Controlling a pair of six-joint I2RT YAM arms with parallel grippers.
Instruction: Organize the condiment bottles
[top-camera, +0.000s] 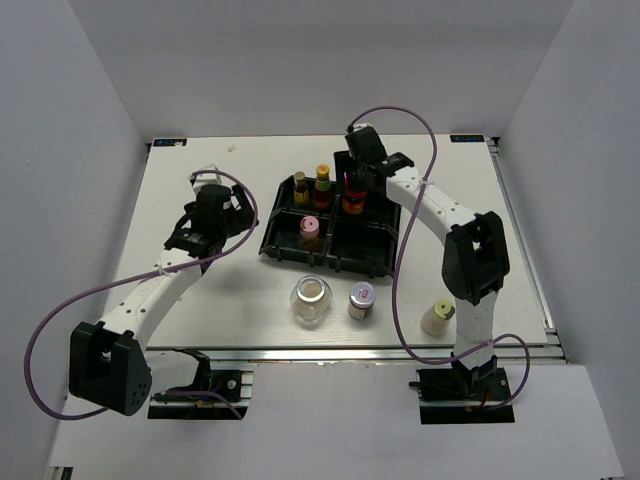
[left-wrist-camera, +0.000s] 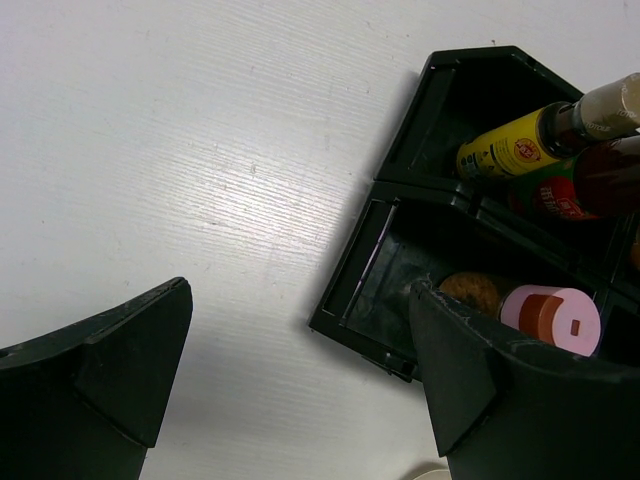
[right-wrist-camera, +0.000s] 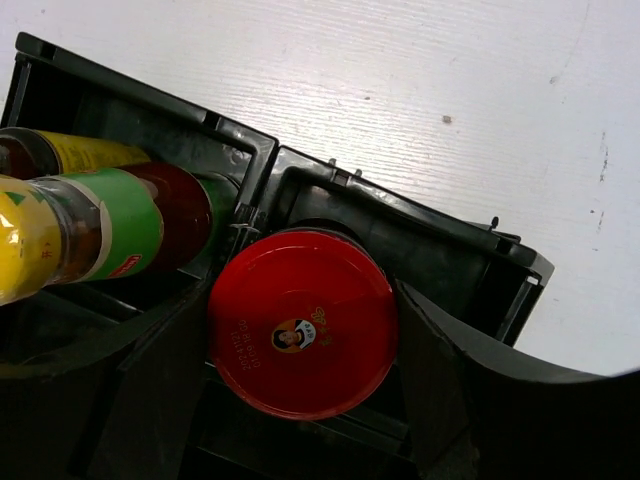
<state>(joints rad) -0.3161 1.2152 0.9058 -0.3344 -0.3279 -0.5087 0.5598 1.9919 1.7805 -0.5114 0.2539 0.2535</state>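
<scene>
My right gripper (top-camera: 354, 192) is shut on the red-lidded jar (right-wrist-camera: 302, 322), its fingers (right-wrist-camera: 440, 390) flanking the lid, with the jar in the back right compartment of the black tray (top-camera: 285, 250). Two slim dark bottles (top-camera: 301, 188) (top-camera: 323, 183) stand in the back left compartment. The pink-capped bottle (top-camera: 310, 228) sits in the front left compartment and also shows in the left wrist view (left-wrist-camera: 550, 318). The clear glass jar (top-camera: 311, 298), the silver-lidded jar (top-camera: 361, 298) and the cream bottle (top-camera: 437, 317) stand on the table in front of the tray. My left gripper (left-wrist-camera: 300, 380) is open and empty, left of the tray.
The tray's front right compartment (top-camera: 362, 245) holds nothing. White walls close in the table on the left, back and right. Purple cables loop beside both arms. The table's near edge is a metal rail (top-camera: 380, 352).
</scene>
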